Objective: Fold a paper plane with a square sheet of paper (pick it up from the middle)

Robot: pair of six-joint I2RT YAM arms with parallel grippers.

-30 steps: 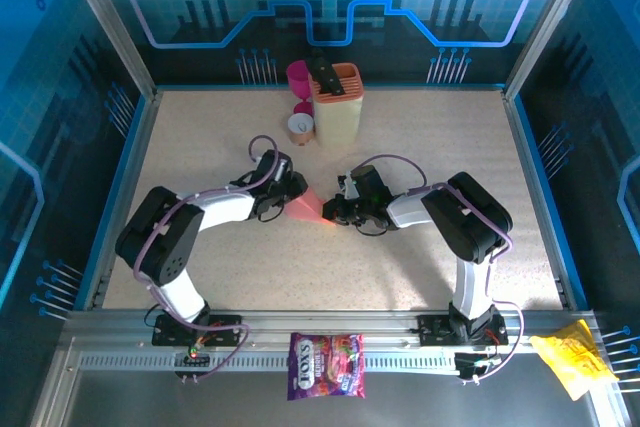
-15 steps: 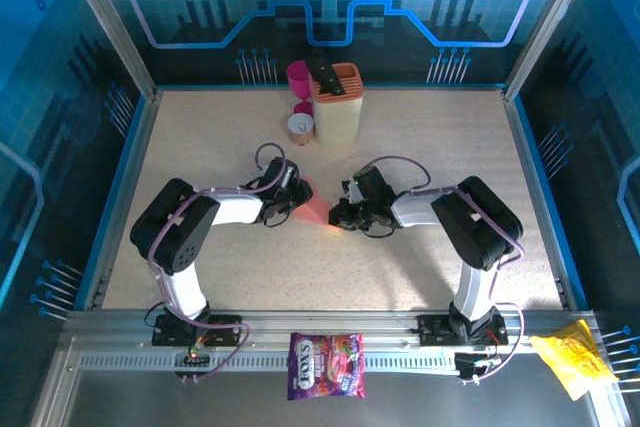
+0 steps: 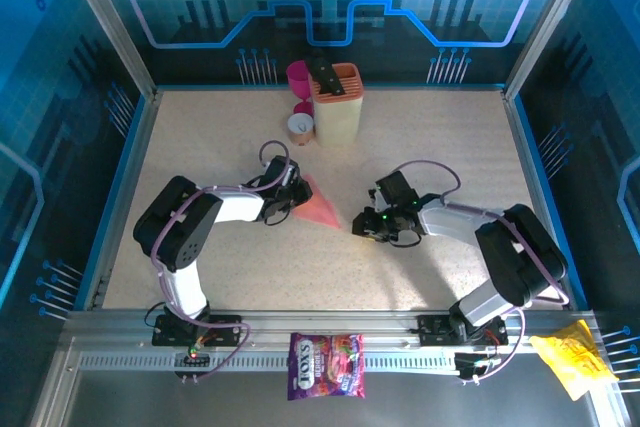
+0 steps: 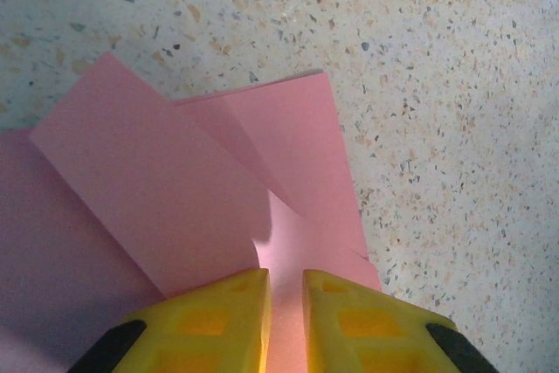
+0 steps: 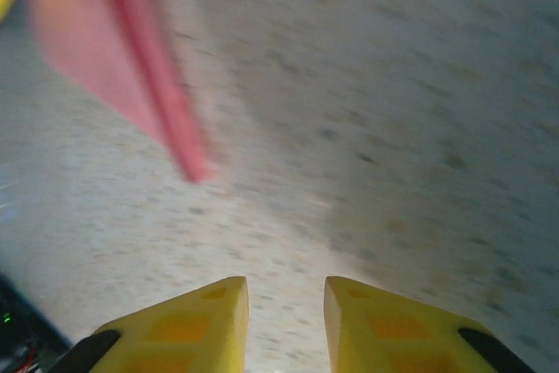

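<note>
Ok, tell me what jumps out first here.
The folded pink paper at the middle of the table catches the eye first, under the left arm's parted jaws. The right arm's jaws stand open just to its right, clear of it. At the far edge stands a beige holder beside a magenta cup.

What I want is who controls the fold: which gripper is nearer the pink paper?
Left. The left gripper is on the pink paper, its surface under the parted fingers; the right gripper sits apart from it, off the paper's pointed end, jaws open on nothing.
</note>
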